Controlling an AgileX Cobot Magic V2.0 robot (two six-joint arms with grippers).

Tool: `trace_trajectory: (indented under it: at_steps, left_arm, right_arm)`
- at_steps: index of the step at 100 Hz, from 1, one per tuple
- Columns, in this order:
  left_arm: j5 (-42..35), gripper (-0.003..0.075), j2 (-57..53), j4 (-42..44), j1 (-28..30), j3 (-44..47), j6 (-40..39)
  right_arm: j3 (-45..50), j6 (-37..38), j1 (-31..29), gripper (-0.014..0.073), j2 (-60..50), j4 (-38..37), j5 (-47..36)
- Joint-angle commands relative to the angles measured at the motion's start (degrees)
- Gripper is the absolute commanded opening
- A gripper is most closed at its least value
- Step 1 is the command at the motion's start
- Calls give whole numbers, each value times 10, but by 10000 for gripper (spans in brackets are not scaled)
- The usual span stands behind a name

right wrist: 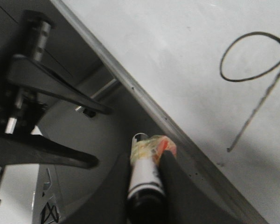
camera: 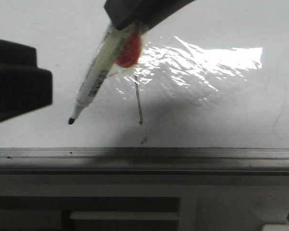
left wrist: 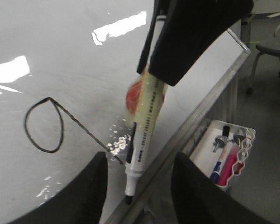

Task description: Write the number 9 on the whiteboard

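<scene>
The whiteboard (camera: pixel 221 110) bears the number 9 (left wrist: pixel 43 125), a thin black oval loop with a long straight tail. In the front view only its tail (camera: pixel 139 103) shows; glare and the marker hide the loop. It also shows in the right wrist view (right wrist: pixel 252 70). My right gripper (camera: pixel 130 26) is shut on a white marker (camera: pixel 96 77) wrapped with orange and yellow tape. The marker's black tip (camera: pixel 71 121) points down near the board's lower edge, left of the tail's end. My left gripper (camera: pixel 38 82) is open and empty beside the marker (left wrist: pixel 142 135).
A grey metal rail (camera: pixel 183 156) runs along the board's lower edge. A small dark smudge (camera: pixel 144 141) lies below the tail. A white tray (left wrist: pixel 240 128) holding blue and pink markers hangs below the rail. A chair (left wrist: pixel 270 46) stands beyond the board.
</scene>
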Motion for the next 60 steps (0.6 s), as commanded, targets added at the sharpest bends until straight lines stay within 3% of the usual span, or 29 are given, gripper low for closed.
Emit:
trace_trajectory:
  at_steps: [1,37,47,60]
  left_arm:
    - [-56,304,28,5,-13,-31,3]
    - [-70,289,75,3,-16,-54,3]
    - [-69,197,75,3,-16,-54,3]
    - [-69,20,75,3,-16,-54,3]
  right_arm:
    - [-20,13,12,-48,-5,10,-42]
    - [-17,23,33,-48,-4,10,-41]
    - [-17,23,33,-49,-4,10,-35]
    - [-17,23,33,-48,-4,10,-29]
